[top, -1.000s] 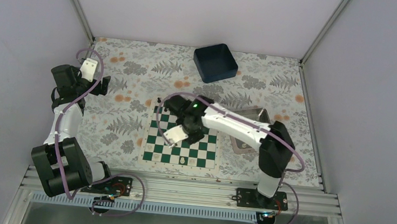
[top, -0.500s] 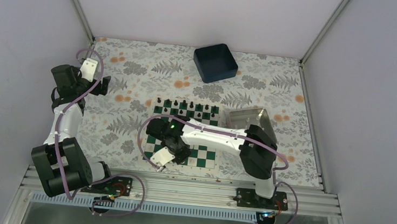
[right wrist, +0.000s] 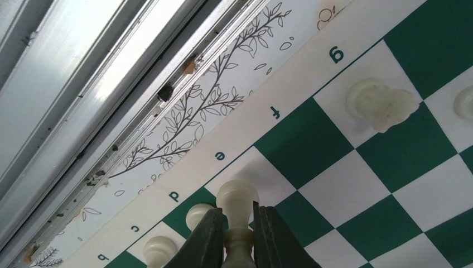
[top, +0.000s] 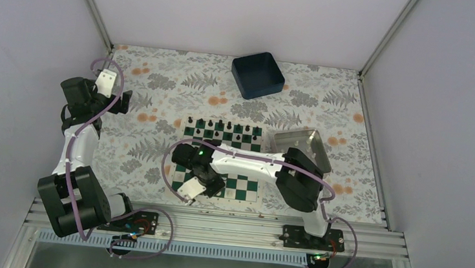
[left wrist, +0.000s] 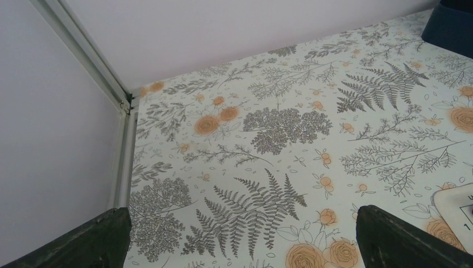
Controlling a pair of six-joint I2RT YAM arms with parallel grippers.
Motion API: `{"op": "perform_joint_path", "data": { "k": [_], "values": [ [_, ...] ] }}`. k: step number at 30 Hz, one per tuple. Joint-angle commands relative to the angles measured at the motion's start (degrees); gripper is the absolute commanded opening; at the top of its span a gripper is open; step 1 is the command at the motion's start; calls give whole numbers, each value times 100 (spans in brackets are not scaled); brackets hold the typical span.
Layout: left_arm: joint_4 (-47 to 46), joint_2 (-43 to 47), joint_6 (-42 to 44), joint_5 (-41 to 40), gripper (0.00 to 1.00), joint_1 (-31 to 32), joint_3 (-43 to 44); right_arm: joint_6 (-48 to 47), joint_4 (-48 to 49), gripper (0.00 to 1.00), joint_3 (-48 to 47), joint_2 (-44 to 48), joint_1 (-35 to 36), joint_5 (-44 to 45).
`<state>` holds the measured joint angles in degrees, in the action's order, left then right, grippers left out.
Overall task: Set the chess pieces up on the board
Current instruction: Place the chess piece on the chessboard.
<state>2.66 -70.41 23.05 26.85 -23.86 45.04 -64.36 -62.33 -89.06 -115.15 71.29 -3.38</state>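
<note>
Floral cloth [top: 161, 82] lies under it all. We see a white piece [right wrist: 237, 195] pinched upright between the right gripper's [right wrist: 238, 223] fingers, low over the near rank of the board [top: 243, 185], about at the d and e letters. Whether its base touches yet, we cannot tell. Other white pieces [right wrist: 198, 215] stand just beside it toward c, and a knight [right wrist: 382, 103] stands on g.

A second ago this arm hung over the board's middle. It has since moved to the near rank, so we judge the carry done and the set-down next.

Black pieces [top: 222, 127] line the far rank. Our left gripper [left wrist: 245, 240] has not moved and gapes wide over the cloth, holding nothing, well apart from the board.
</note>
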Motion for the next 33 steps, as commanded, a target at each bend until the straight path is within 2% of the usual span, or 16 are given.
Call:
{"op": "perform_joint_path", "data": {
  "k": [1, 33],
  "values": [
    [-22, 107, -37, 150, 100, -5, -40, 72, 101, 13, -97, -145, 31, -76],
    [-52, 28, -28, 170, 100, -5, -48, 81, 307, 13, 217, -237, -159, -34]
  ]
}}
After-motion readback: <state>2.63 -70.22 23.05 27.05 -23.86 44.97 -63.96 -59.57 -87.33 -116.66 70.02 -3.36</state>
